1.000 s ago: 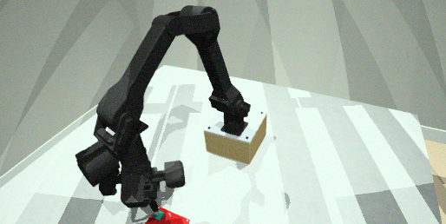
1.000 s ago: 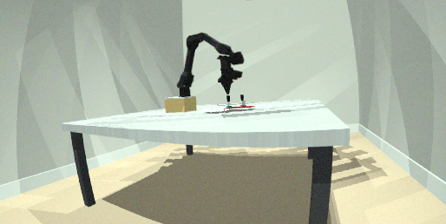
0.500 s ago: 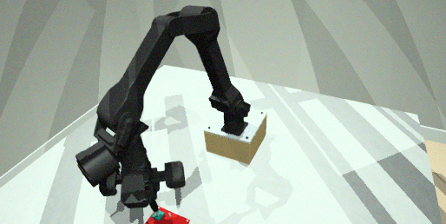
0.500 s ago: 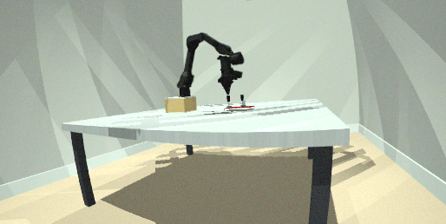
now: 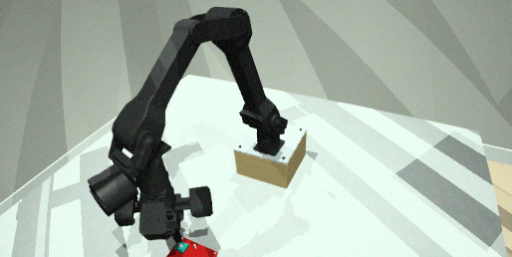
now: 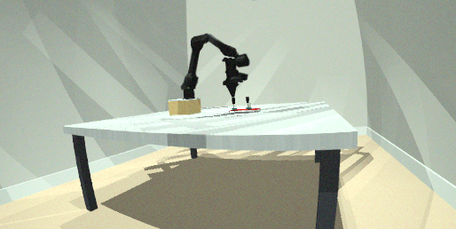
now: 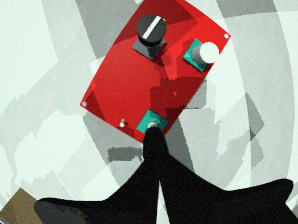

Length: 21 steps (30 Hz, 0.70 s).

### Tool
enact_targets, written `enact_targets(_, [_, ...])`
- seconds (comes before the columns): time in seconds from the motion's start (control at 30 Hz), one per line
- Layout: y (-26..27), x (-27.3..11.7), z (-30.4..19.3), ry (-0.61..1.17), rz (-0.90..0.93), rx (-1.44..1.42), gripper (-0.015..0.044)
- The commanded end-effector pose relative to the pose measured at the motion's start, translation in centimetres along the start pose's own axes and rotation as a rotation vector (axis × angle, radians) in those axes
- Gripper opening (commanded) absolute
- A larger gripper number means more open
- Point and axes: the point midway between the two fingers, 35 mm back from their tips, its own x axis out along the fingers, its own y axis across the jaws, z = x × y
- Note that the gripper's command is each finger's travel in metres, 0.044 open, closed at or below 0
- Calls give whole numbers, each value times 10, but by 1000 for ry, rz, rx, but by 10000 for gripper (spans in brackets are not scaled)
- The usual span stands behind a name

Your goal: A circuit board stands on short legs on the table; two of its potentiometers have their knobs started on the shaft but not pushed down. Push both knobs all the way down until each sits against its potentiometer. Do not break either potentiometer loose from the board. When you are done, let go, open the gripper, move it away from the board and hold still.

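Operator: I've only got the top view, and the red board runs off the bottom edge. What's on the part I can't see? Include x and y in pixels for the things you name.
Observer: On the red board [image 5: 199, 251] [image 6: 248, 109] [image 7: 115, 75], the wrist view shows a black knob [image 6: 247, 99] [image 7: 151, 30] with a white stripe.
Operator: Any other knob near that one?
Observer: Yes, a white knob [image 7: 209, 52] over a teal base, close to the board's edge.
Operator: And the gripper, is it holding anything?
Observer: No, the gripper [image 5: 177, 232] [image 6: 233, 96] [image 7: 157, 156] is shut with nothing between its fingers.
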Motion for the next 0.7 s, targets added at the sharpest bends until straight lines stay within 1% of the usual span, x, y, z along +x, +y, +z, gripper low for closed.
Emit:
enact_targets(0.0, [1,4,0,3,8,4,0])
enact_targets(0.67, [1,2,0,3,8,4,0])
